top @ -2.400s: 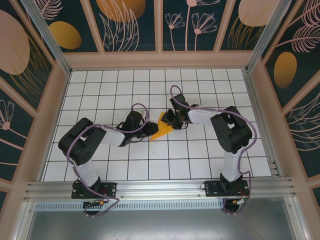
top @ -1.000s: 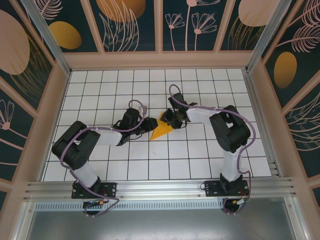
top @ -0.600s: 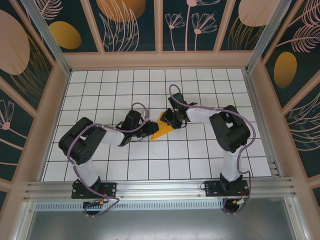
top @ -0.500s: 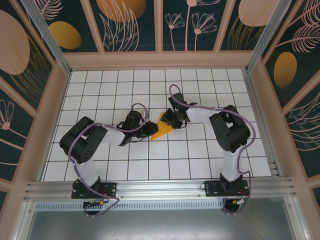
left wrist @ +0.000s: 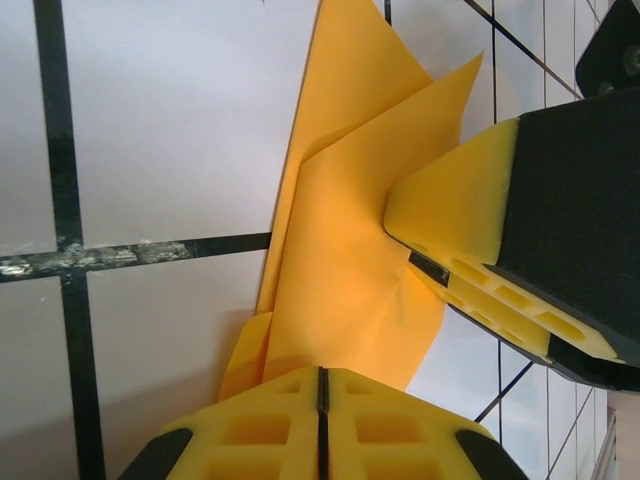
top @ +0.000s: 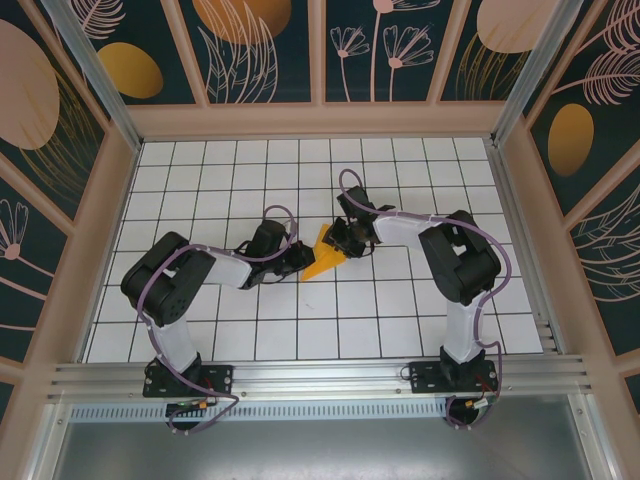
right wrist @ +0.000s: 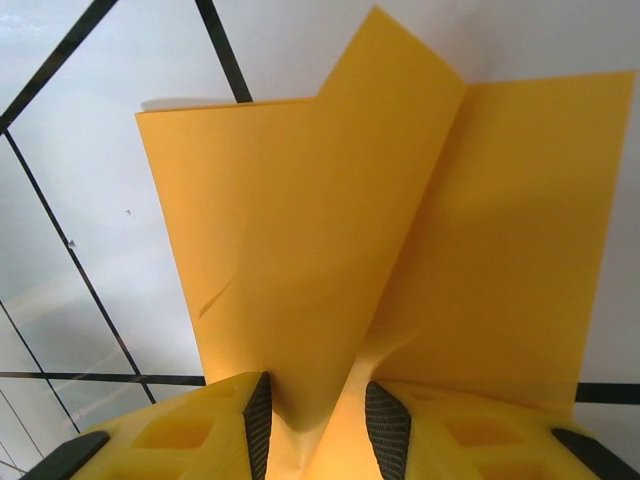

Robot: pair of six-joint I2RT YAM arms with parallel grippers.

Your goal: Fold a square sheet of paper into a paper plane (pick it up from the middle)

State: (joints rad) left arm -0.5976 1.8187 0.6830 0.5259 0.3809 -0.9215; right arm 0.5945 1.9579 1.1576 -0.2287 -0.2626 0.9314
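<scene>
Partly folded paper plane (top: 322,261) lying near the middle of the white grid table (top: 400,310), between the two arms. Left gripper (left wrist: 320,375) clenched shut at the plane's left edge. Right gripper (right wrist: 318,405) straddles a raised fold from the far right, jaws apart; whether it actually pinches the fold is unclear.

The paper plane (top: 322,257) is plain orange-yellow; the table (top: 300,335) is white with a black grid. The left arm (top: 165,285) and right arm (top: 455,255) are black and white. The wall panels (top: 255,60) are dark teal with orange ovals and pink plant outlines.
</scene>
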